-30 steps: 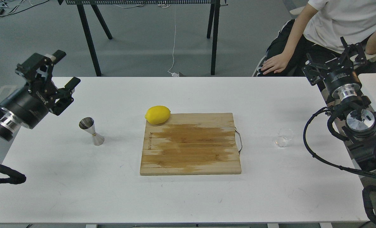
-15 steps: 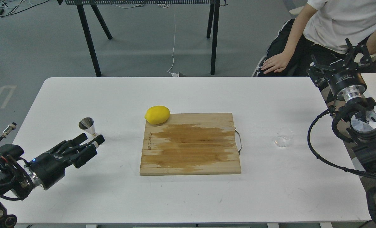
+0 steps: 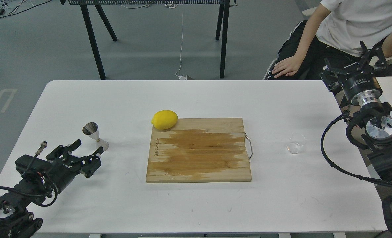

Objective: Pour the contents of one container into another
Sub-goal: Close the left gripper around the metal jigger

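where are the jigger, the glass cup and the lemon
jigger (image 3: pixel 90 128), head view, on its upper cone.
glass cup (image 3: pixel 296 143), head view, on its clear side wall.
lemon (image 3: pixel 164 119), head view, on the middle of its yellow skin.

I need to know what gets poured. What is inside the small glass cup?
The glass cup looks clear right through to the white table. Any liquid in it would be see-through too, so its contents cannot be told from this view.
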Tool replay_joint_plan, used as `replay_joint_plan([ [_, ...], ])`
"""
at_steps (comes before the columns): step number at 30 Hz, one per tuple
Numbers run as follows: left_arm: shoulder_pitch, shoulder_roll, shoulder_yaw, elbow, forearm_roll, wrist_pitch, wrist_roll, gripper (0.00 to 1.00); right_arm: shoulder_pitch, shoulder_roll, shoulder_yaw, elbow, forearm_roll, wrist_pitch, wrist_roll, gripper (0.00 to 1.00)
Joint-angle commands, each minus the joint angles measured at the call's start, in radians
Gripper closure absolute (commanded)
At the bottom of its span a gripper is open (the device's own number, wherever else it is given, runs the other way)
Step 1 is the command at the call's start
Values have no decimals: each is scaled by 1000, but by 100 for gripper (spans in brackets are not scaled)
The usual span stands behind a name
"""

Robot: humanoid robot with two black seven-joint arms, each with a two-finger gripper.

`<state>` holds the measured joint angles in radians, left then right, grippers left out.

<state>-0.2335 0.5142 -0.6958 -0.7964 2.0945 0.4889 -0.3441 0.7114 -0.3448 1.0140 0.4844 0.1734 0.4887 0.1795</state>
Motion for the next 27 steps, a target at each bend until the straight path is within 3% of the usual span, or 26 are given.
replay_joint_plan([
  [1,-23,-20,1,78,-5,0,0,16,0,-3,2,0,0,0,-2,0],
  [5,-76,-85,4,176,-7,0,-6,19,0,-6,2,-1,0,0,-2,0],
  [9,-86,-97,2,189,-7,0,-4,21,0,-6,2,-1,0,0,-2,0],
  [16,-106,-105,1,223,-11,0,-9,46,0,-8,2,-1,0,0,-2,0],
  [25,-122,-128,2,224,-51,0,-27,52,2,-10,0,-1,0,0,-2,0],
  [27,-122,-128,2,224,-51,0,-27,59,0,-10,0,-1,0,0,-2,0],
])
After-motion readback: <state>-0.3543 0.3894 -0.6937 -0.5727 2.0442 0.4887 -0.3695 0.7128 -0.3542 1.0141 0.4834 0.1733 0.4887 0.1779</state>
